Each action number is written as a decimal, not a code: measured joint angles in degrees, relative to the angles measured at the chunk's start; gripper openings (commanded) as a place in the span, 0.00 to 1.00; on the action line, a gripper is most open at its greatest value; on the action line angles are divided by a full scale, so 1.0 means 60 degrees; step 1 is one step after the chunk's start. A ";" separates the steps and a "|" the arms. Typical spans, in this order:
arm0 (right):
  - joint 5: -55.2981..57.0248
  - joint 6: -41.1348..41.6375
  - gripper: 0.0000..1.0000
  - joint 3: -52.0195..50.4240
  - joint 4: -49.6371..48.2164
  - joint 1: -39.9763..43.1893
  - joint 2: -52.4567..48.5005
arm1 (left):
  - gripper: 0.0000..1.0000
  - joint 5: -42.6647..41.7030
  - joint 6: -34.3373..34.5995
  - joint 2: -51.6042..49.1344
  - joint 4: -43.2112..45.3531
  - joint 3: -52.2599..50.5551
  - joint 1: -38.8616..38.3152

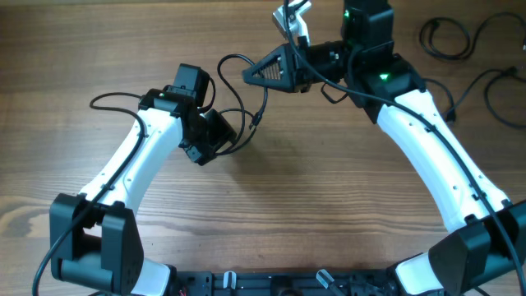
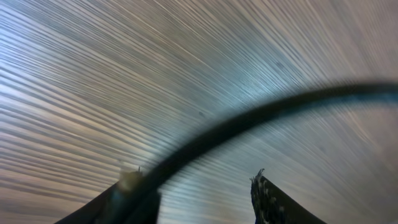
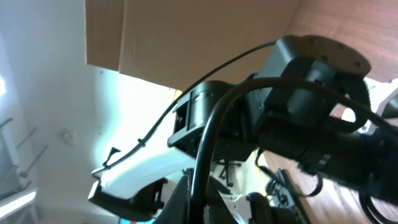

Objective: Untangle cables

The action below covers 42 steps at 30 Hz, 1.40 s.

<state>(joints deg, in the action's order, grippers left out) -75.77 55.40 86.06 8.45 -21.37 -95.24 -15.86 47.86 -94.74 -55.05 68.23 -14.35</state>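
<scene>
A thin black cable (image 1: 261, 100) loops between my two grippers near the middle of the wooden table (image 1: 312, 205). My right gripper (image 1: 248, 76) points left and is shut on this cable; in the right wrist view the cord (image 3: 205, 149) rises from between the closed fingers (image 3: 200, 202). My left gripper (image 1: 223, 138) sits low by the cable's lower end. In the left wrist view its fingers (image 2: 196, 193) are apart, and the blurred cable (image 2: 249, 121) lies across the left fingertip and runs up to the right. Two more cable coils (image 1: 448, 37) (image 1: 503, 90) lie at the far right.
The left arm's own thicker wire (image 1: 115, 100) arcs beside its white link. The right arm's white link (image 1: 436, 156) slants down the right side. In the right wrist view the left arm (image 3: 298, 118) fills the middle.
</scene>
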 measured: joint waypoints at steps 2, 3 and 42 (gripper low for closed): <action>-0.0273 0.0127 0.04 0.0000 0.0004 0.0503 0.0000 | 0.58 0.1111 0.0000 -0.0015 -0.0539 0.0000 0.0000; -0.0375 0.0157 0.04 0.0000 0.0004 0.0747 0.0000 | 0.58 0.1588 0.0011 -0.0015 -0.0699 0.0000 0.0000; 1.1267 -0.2787 0.04 0.0036 0.8233 0.2973 0.0036 | 0.72 0.3064 0.0441 -0.0033 -0.0889 0.0000 0.1530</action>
<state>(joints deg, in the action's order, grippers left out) -8.16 38.68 86.28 57.84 -3.53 -95.02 2.52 50.50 -94.94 -60.38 68.23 -5.17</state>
